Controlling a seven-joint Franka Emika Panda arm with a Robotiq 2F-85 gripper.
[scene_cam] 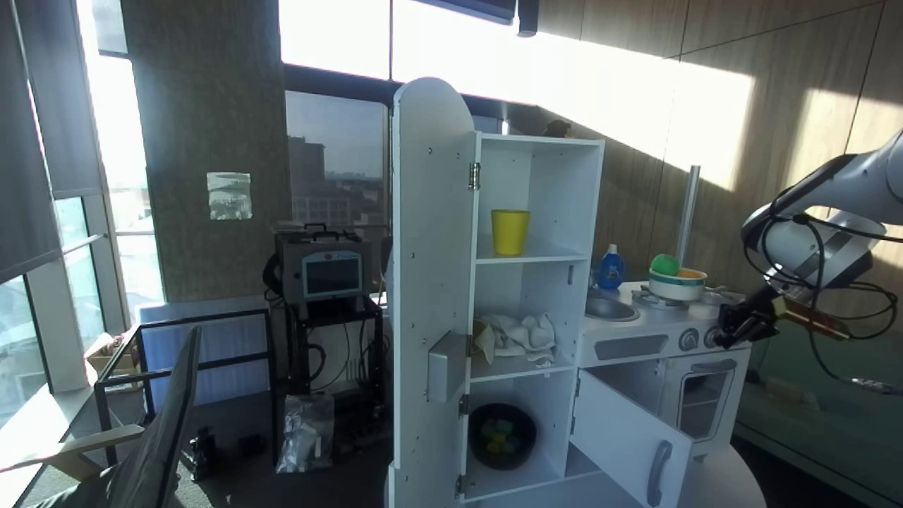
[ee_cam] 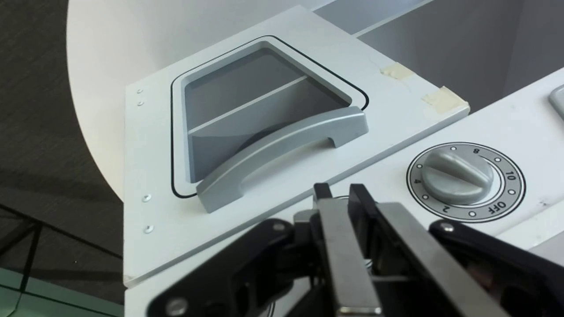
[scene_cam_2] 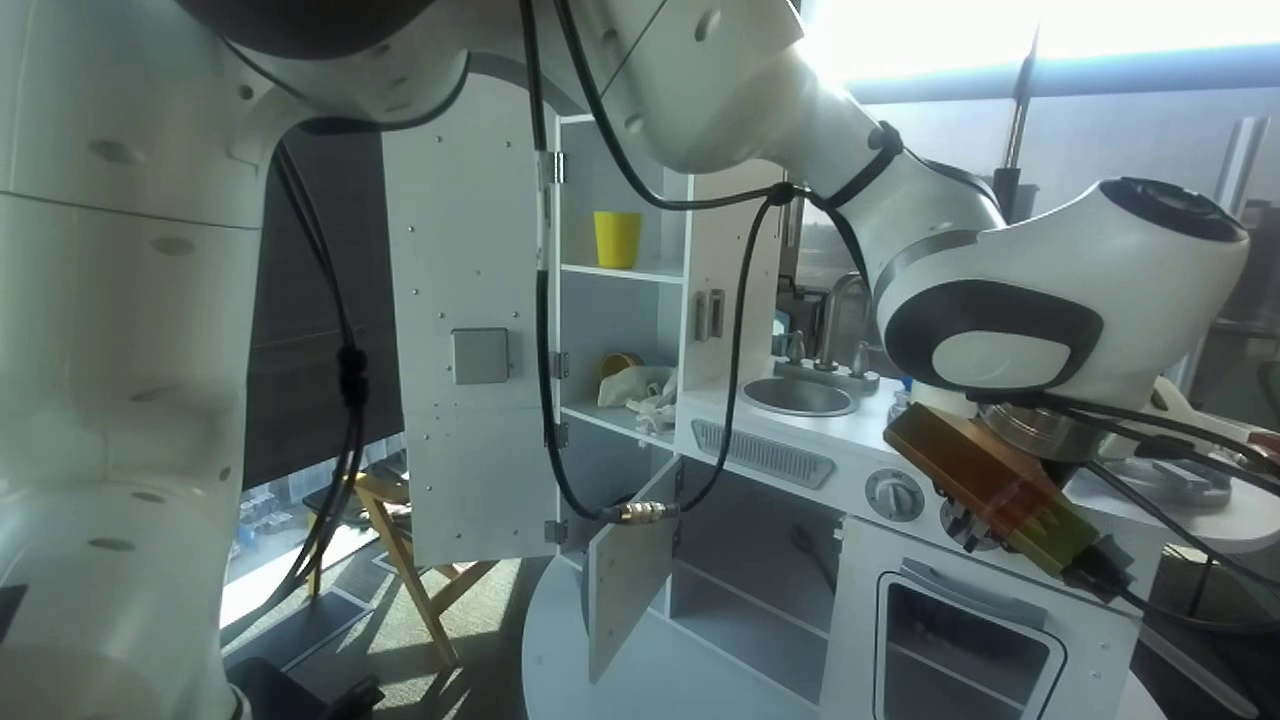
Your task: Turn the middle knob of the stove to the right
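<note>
Claw [ee_cam: 339, 190] fingers stand a narrow gap apart at the middle knob [scene_cam: 712, 336] of the stove [scene_cam_2: 860, 560], just below the front edge of its bench [scene_cam_2: 872, 412]; contact is hidden, so I cannot tell if they grip it. Seizing that knob seems the step in hand; next, I judge, comes an opening of the fingers. Sunlit panelled wall [scene_cam: 712, 99] rises behind. Tall cabinet [scene_cam: 561, 190] adjoins one bench end. Sink [scene_cam: 611, 309] lies toward that end; a white pot [scene_cam: 677, 291] sits back from the front edge.
</note>
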